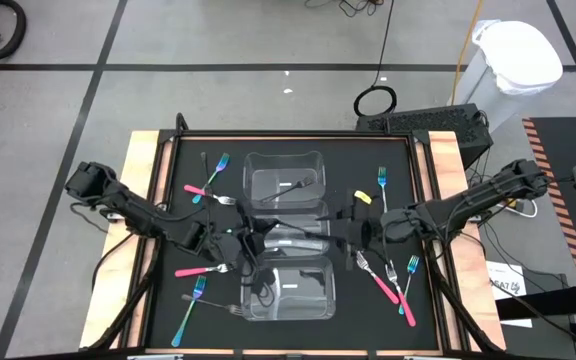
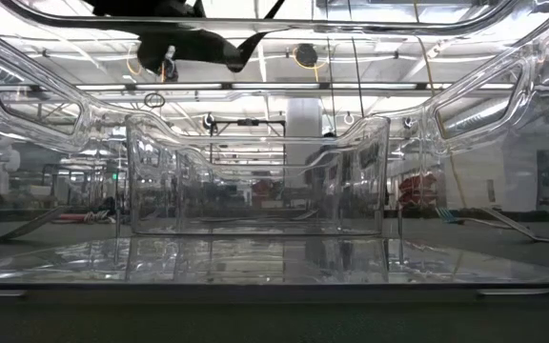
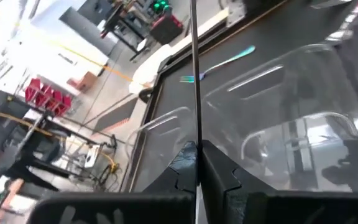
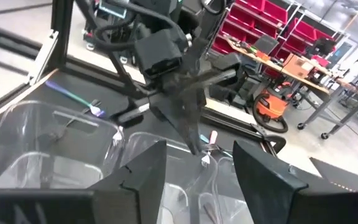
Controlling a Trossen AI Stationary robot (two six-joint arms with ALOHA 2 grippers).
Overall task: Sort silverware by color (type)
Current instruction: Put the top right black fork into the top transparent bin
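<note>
Dark grey metal is what the left jaws are pinched fully shut on: a thin all-metal fork, held over the middle container of three clear rectangular plastic boxes. Just opposite, the right jaws are spread wide, and nothing is held between them.

The sorting is judged to be at an early stage. One grey fork is seen in the box on one side of the jaws, and another grey fork in the box on the other side. The pink-handled forks and teal-handled forks are left loose on the black desk: some lie outward of the left jaws, others outward of the right jaws.

A small yellow piece lies near the right jaws; what it is cannot be told. Both arms are crowded over the middle container, so room there is judged tight.
</note>
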